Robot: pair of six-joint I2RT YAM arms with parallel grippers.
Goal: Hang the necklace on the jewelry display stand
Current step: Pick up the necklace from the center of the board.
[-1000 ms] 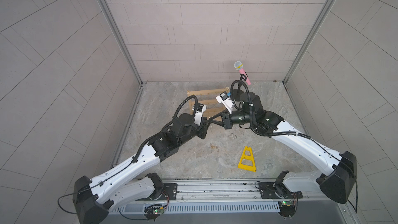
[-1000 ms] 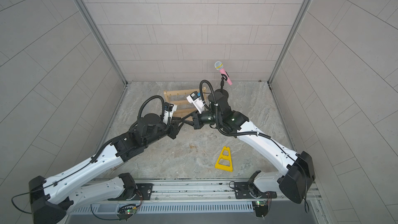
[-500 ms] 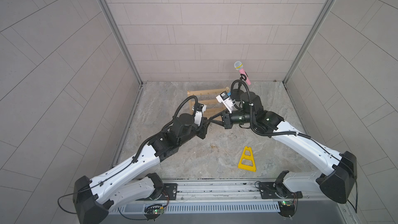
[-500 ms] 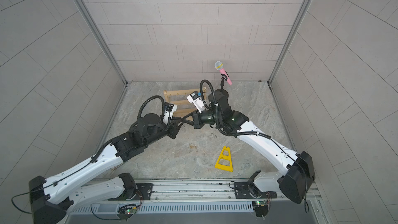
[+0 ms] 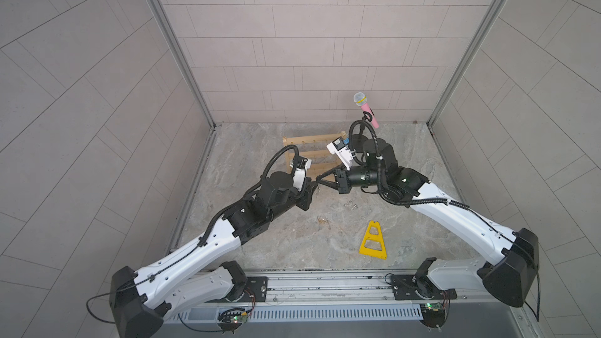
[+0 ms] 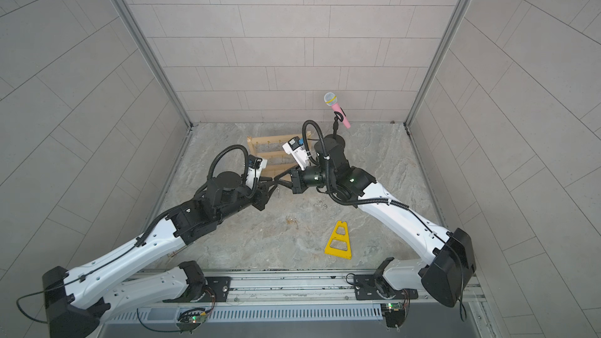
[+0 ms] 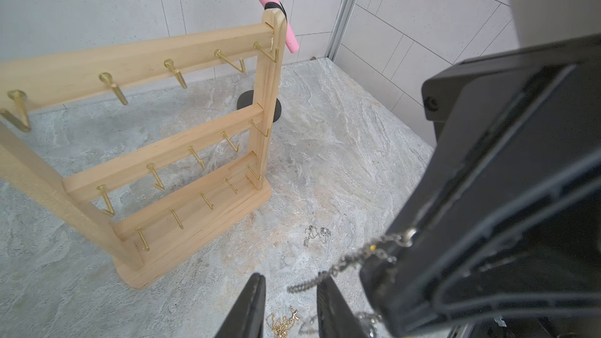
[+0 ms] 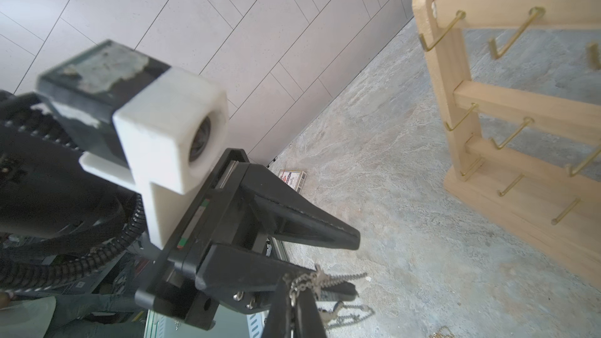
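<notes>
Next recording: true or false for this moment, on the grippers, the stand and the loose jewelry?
1. The right gripper is shut on a silver chain. True.
2. A necklace already hangs on the jewelry display stand. False: its visible hooks are bare.
3. The left gripper has its jaws pressed together. False: they stand apart.
4. A gold necklace lies on the table. True.
5. The yellow triangular frame leans against the stand. False: it lies flat, apart from it.
</notes>
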